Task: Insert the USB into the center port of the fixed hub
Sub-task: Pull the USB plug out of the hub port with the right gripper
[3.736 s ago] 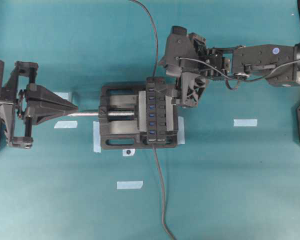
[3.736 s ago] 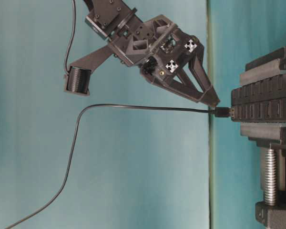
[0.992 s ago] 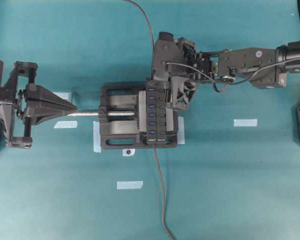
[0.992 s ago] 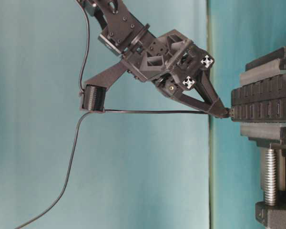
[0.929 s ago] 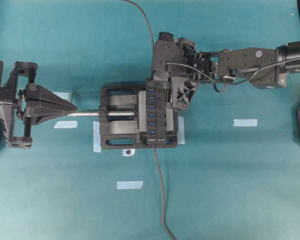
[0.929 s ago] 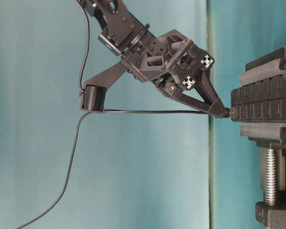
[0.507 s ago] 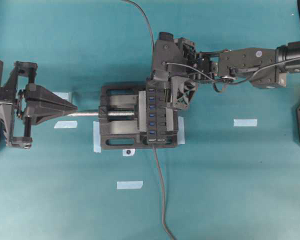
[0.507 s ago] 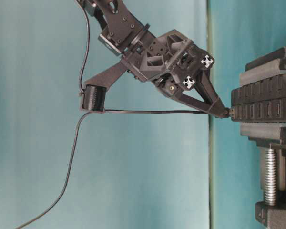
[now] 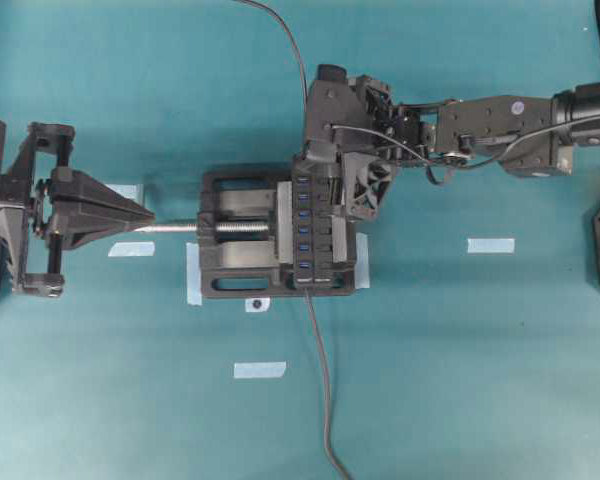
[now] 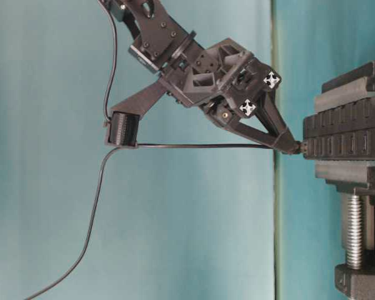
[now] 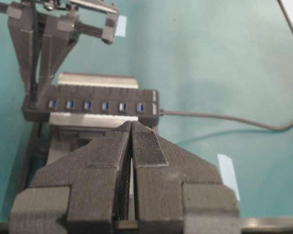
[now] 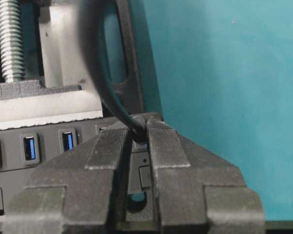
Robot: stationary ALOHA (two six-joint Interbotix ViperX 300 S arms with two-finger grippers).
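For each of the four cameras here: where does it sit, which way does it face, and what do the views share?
Overhead: above the table, looking straight down; both arms, vise and hub.
Table-level: low, picture turned sideways; right gripper at the hub with the cable.
Left wrist: behind the shut left gripper, facing the hub's blue ports.
Right wrist: behind the right gripper, jaws on the USB, at the hub's end.
All four show the hub.

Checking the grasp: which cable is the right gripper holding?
The USB cable entering from the overhead view's top edge, pinched in the right gripper; the other cable leaves the hub's lower end.
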